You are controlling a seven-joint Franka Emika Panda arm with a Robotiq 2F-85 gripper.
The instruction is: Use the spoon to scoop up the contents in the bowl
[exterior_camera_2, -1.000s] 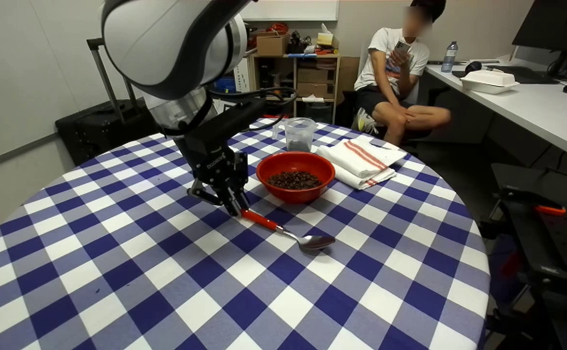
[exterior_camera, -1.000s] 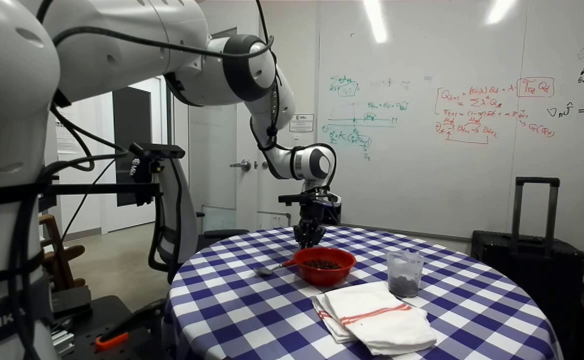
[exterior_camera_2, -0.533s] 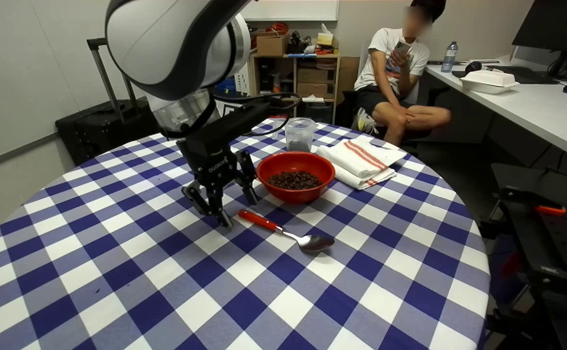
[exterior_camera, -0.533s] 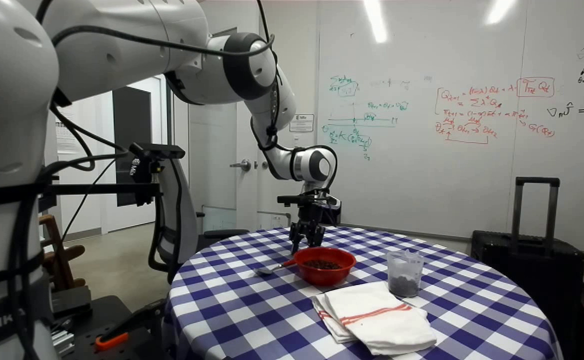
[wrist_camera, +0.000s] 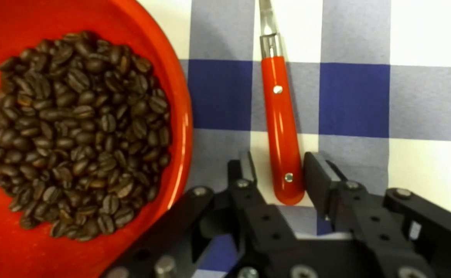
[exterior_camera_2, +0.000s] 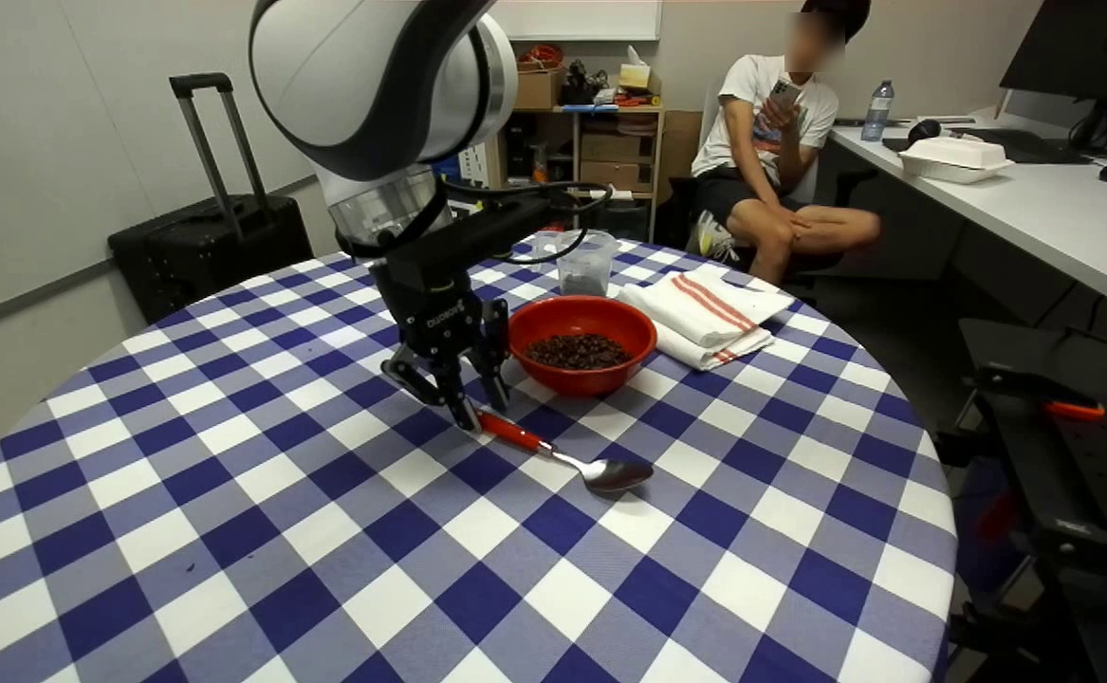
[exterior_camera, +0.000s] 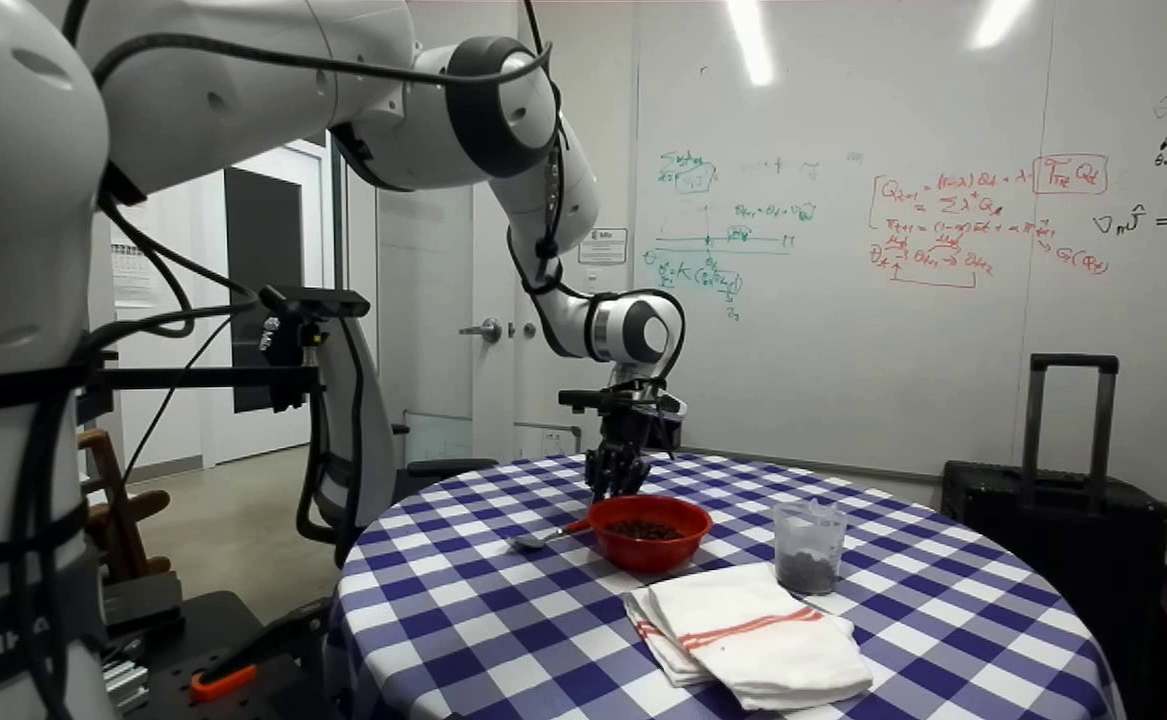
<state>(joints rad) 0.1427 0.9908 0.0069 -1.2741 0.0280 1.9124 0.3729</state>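
The red bowl holds dark coffee beans and stands on the table in both exterior views. The spoon lies beside it, with a red handle and a metal scoop. Its scoop shows in both exterior views and is cut off in the wrist view. My gripper is partly open around the handle's end. The right finger is very close to the handle or touching it; a gap shows at the left. The gripper's left linkage overlaps the bowl's rim; I cannot tell whether they touch.
A clear measuring cup with dark contents stands behind the bowl in an exterior view. A folded white towel lies near it. The checkered table is round. A person sits beyond the table.
One second ago the fingers were close together at the handle's end. Half a second ago they were wide open, left of it. Now they are narrower and have moved right, around the handle.
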